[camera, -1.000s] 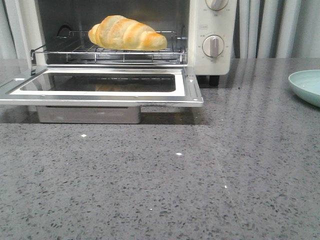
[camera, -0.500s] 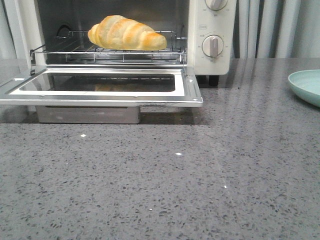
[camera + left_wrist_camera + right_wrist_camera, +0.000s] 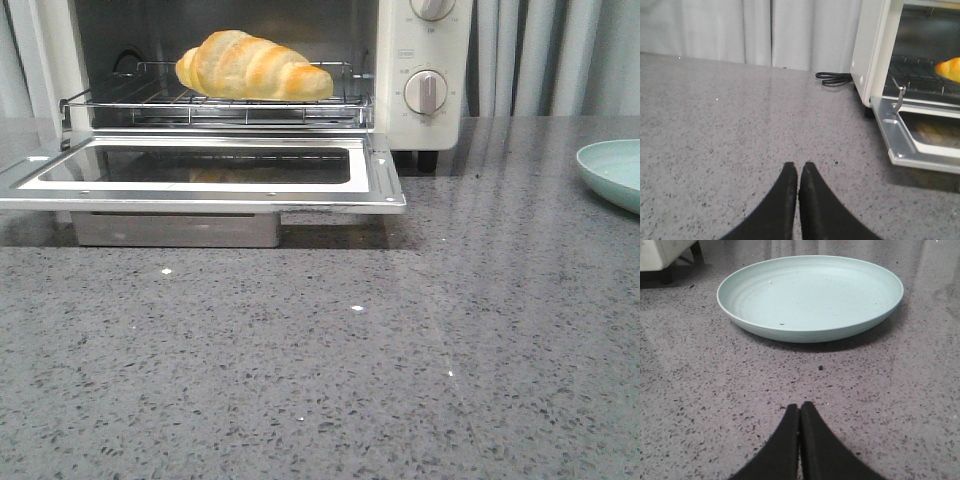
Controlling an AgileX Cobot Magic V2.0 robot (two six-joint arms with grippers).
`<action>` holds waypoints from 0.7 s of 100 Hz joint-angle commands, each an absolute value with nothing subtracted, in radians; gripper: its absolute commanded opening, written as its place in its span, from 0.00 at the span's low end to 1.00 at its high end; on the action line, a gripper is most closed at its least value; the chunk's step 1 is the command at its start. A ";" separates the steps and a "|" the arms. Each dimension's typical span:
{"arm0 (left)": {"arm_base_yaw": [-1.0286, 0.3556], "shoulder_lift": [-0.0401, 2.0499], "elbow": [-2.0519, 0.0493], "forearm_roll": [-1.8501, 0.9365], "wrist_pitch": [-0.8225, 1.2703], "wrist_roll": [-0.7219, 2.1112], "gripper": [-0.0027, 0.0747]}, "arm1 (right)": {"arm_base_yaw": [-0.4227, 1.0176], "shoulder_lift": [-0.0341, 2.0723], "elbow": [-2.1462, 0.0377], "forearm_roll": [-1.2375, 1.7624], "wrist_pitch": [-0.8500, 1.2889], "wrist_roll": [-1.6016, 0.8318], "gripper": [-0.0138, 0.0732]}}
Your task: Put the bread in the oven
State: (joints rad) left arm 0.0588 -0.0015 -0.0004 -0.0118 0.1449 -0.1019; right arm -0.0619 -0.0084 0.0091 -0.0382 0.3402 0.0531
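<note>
The golden croissant-shaped bread (image 3: 253, 67) lies on the wire rack (image 3: 215, 105) inside the cream-white oven (image 3: 425, 120). The oven's glass door (image 3: 200, 175) hangs open, flat over the counter. In the left wrist view one end of the bread (image 3: 950, 69) shows inside the oven (image 3: 872, 55). My left gripper (image 3: 798, 167) is shut and empty over the counter, left of the oven. My right gripper (image 3: 800, 407) is shut and empty, just short of an empty plate. Neither gripper shows in the front view.
A pale green plate (image 3: 810, 295) sits on the grey speckled counter at the right, its edge in the front view (image 3: 612, 172). A black cord (image 3: 832, 78) lies behind the oven's left side. Grey curtains hang behind.
</note>
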 commanded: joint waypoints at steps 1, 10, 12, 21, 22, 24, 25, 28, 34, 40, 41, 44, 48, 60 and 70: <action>0.065 -0.029 -0.001 -0.028 0.057 -0.098 0.01 | -0.069 -0.021 0.035 -0.030 0.312 0.049 0.10; 0.067 -0.029 0.023 -0.041 0.063 -0.097 0.01 | -0.069 -0.021 0.035 -0.030 0.312 0.049 0.10; 0.067 -0.029 0.023 -0.044 0.076 -0.097 0.01 | -0.069 -0.021 0.035 -0.030 0.312 0.049 0.10; 0.067 -0.029 0.023 -0.044 0.119 -0.097 0.01 | -0.069 -0.021 0.035 -0.030 0.312 0.049 0.10; 0.067 -0.029 0.023 -0.044 0.119 -0.097 0.01 | -0.069 -0.021 0.035 -0.030 0.312 0.049 0.10; 0.067 -0.029 0.023 -0.044 0.125 -0.097 0.01 | -0.069 -0.021 0.035 -0.030 0.312 0.049 0.10; 0.067 -0.029 0.023 -0.044 0.125 -0.097 0.01 | -0.069 -0.021 0.035 -0.030 0.312 0.049 0.10; 0.067 -0.029 0.023 -0.044 0.133 -0.095 0.01 | -0.069 -0.021 0.035 -0.030 0.312 0.049 0.10; 0.067 -0.029 0.023 -0.044 0.143 -0.084 0.01 | -0.069 -0.021 0.035 -0.030 0.312 0.049 0.10; 0.067 -0.029 0.023 -0.044 0.157 -0.082 0.01 | -0.069 -0.021 0.035 -0.030 0.312 0.049 0.10; 0.067 -0.029 0.023 -0.044 0.159 -0.082 0.01 | -0.069 -0.021 0.035 -0.030 0.312 0.049 0.10; 0.067 -0.029 0.023 -0.044 0.167 -0.082 0.01 | -0.069 -0.021 0.035 -0.030 0.312 0.049 0.10; 0.065 -0.029 0.023 -0.044 0.182 -0.082 0.01 | -0.069 -0.021 0.035 -0.030 0.312 0.049 0.10; 0.040 -0.029 0.023 -0.037 0.212 -0.082 0.01 | -0.069 -0.021 0.035 -0.030 0.312 0.049 0.10; 0.010 -0.029 0.023 -0.020 0.212 -0.082 0.01 | -0.069 -0.021 0.035 -0.030 0.312 0.049 0.10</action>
